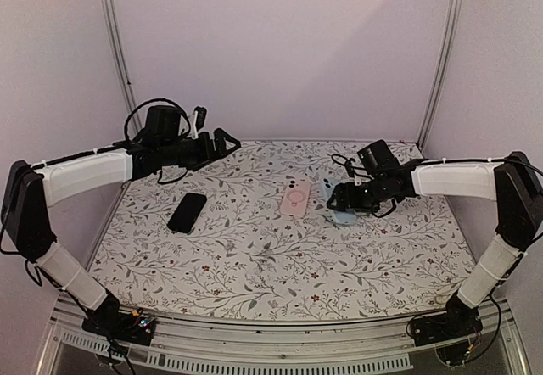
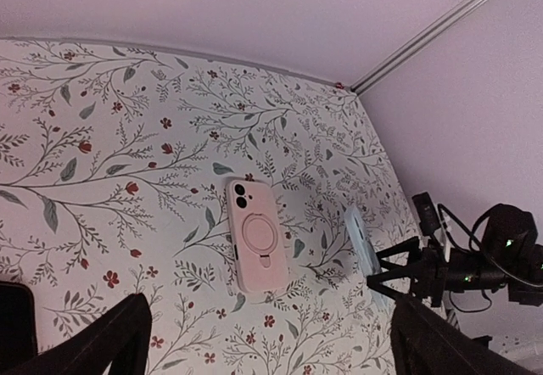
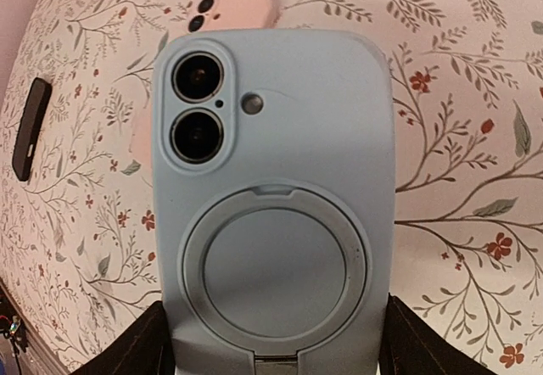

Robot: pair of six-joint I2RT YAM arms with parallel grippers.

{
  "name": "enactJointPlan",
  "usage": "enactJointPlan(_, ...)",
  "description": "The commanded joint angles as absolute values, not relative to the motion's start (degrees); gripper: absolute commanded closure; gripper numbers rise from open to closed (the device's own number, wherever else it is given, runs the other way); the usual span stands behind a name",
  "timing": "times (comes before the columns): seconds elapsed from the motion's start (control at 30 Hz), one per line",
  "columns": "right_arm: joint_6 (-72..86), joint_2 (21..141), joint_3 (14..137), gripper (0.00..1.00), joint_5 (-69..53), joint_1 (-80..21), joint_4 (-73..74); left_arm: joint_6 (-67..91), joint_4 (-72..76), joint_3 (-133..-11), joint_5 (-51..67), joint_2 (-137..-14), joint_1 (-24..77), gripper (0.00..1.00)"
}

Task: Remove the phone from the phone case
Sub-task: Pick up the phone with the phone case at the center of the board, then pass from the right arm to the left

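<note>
K: Right end effector (image 3: 276, 341) first: dark fingers (image 3: 127, 349) on both long sides of the blue phone case (image 3: 280, 180), jaws spread to its width and clamped on it. Case back faces the wrist camera, ring stand folded flat.

M: Phone inside?

K: Yes, phone (image 3: 197, 76) seated; twin lenses fill the cutout. Left wrist view shows the case tipped up on edge, right of centre over the desk (image 1: 254, 265); whether its lower edge touches, cannot tell.

M: Handling?

K: Judgement: case soft, rubbery, grippy; phone stiff, smooth, glass-faced, fairly heavy for its size. Squeezing the sides likely locks it in. Better to hold the case low and peel a corner lip, or push through the camera cutout.

M: Other arm?

K: The left end effector (image 1: 222, 144) gapes wide, empty, hovering far-left, well apart.

M: Room?

K: A pink cased phone (image 1: 295, 198) lies just beside, leftward; a black phone (image 1: 187, 212) further left. Right wall near; open desk toward the near edge. Risk: phone pops free, drops.
</note>
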State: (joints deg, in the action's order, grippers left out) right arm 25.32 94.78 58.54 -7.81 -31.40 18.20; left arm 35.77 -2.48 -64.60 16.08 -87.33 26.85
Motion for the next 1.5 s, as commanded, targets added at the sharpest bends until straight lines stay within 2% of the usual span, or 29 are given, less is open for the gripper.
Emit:
enactJointPlan(0.0, 22.1, 95.7, 64.0, 0.49, -12.0, -34.8, 12.2, 41.3, 1.7, -62.9, 22.1, -90.2, 26.0, 0.01)
enactJointPlan(0.3, 19.4, 103.0, 74.9, 0.48, -8.6, -43.1, 12.7, 53.9, 13.7, -59.1, 32.3, -95.9, 27.1, 0.05)
enactJointPlan(0.83, 15.5, 114.5, 92.2, 0.48, -6.6, -49.8, 16.4, 57.8, 13.0, -59.9, 31.2, -99.0, 29.7, 0.13)
enactJointPlan(1.3, 13.3, 117.0, 96.6, 0.45, -4.0, -52.0, 18.5, 59.3, 12.7, -60.2, 31.3, -100.3, 29.8, 0.42)
enactJointPlan(1.4, 12.7, 117.3, 97.0, 0.44, -3.0, -52.5, 19.0, 59.6, 12.7, -60.5, 31.4, -100.8, 29.9, 0.54)
enactJointPlan(1.47, 12.4, 117.5, 97.0, 0.43, -2.5, -52.8, 19.2, 59.8, 12.7, -60.9, 31.5, -101.1, 29.9, 0.66)
